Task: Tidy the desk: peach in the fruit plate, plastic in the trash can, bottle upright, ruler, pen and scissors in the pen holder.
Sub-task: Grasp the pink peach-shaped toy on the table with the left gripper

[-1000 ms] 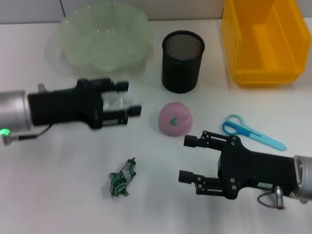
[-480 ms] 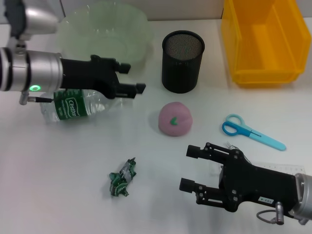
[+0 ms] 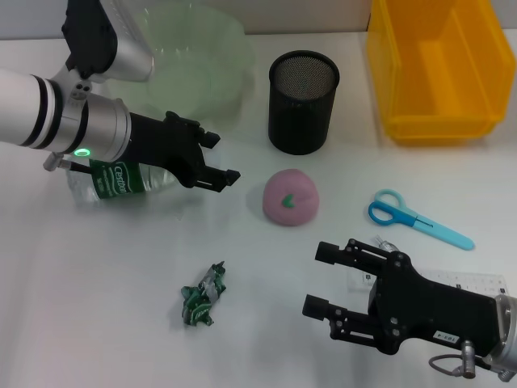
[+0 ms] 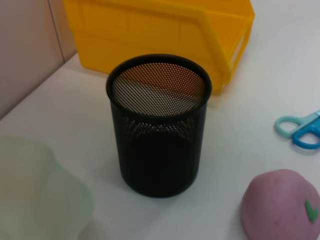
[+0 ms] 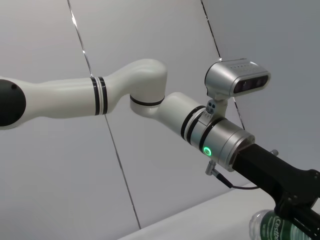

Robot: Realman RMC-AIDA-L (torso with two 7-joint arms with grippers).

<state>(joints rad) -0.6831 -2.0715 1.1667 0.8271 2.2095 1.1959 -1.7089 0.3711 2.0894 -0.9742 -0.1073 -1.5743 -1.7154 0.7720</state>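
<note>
The clear bottle (image 3: pixel 121 183) with a green label lies on its side at the left, partly under my left arm. My left gripper (image 3: pixel 222 158) is open just past the bottle's end, pointing toward the pink peach (image 3: pixel 290 198). The crumpled green plastic (image 3: pixel 202 297) lies near the front. Blue scissors (image 3: pixel 416 217) lie right of the peach. A clear ruler (image 3: pixel 464 283) shows partly behind my right gripper (image 3: pixel 317 279), which is open and holds nothing. The black mesh pen holder (image 3: pixel 303 101) stands empty. The pen is out of view.
The pale green fruit plate (image 3: pixel 190 56) sits at the back left and the yellow bin (image 3: pixel 436 73) at the back right. The left wrist view shows the pen holder (image 4: pixel 159 125) close up, with the peach (image 4: pixel 280 205) and scissors (image 4: pixel 300 132) beside it.
My left arm has come down and swung, and the bottle now shows lying on the table beneath it. The right gripper has barely moved, still open.
</note>
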